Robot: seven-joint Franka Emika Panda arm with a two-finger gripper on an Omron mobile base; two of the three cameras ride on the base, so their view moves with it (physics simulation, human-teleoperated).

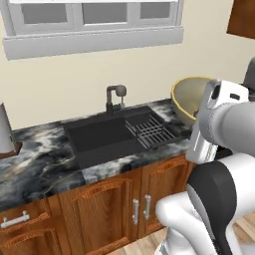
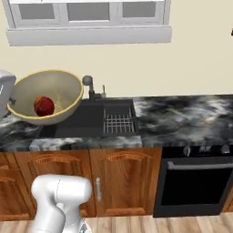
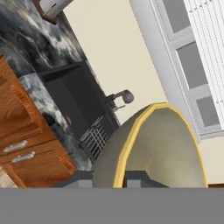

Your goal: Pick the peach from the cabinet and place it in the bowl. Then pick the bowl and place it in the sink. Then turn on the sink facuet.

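While the arm [image 1: 219,124] hides half the bowl [image 2: 45,96], the claw [image 3: 120,180] grips its rim; the peach [image 2: 44,105] sits inside, by the sink [image 2: 98,119].

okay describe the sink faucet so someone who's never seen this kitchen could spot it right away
Find the window on the cream wall, then look below it to the black sink sunk in the marbled counter. The sink facuet stands at the sink's back edge, against the wall. It is a short dark grey metal post with a rounded head, unlike the flat wire rack lying in the basin.
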